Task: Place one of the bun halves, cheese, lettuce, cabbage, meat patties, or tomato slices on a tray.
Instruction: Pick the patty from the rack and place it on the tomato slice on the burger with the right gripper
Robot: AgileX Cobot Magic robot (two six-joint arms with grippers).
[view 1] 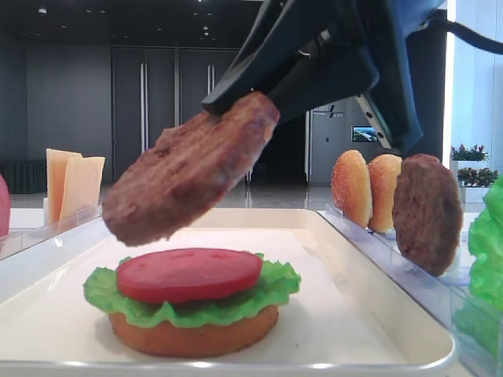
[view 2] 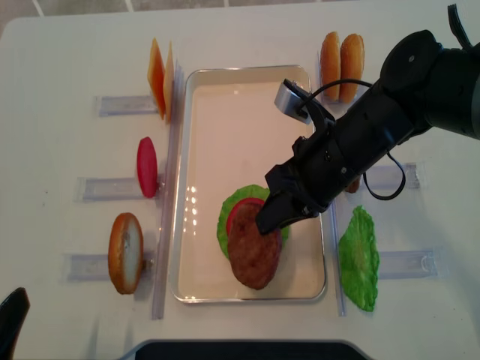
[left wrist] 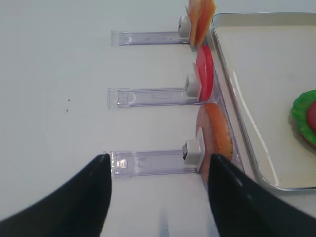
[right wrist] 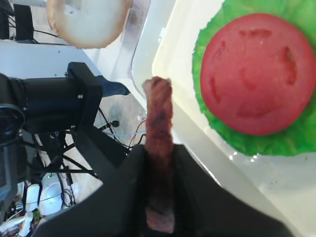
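While clamped by its upper edge in the right pincer point(view 1: 236, 106), a meat patty point(view 1: 189, 169) is held tilted, its lower edge pointing down-left, above the tomato slice point(view 1: 189, 275) stacked in the tray point(view 1: 377, 314).

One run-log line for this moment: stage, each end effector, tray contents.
stage: carrying | right end effector: shut on meat patty, tilted above stack | left end effector: open, empty | tray: bun half, lettuce, tomato slice

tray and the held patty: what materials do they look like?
Tray: likely off-white plastic or enamelled metal; its glossy rim reflects light. Meat patty, pinched in the right hand: seemingly moulded plastic or foam; matte, ridged, and staying rigid though held by one edge.
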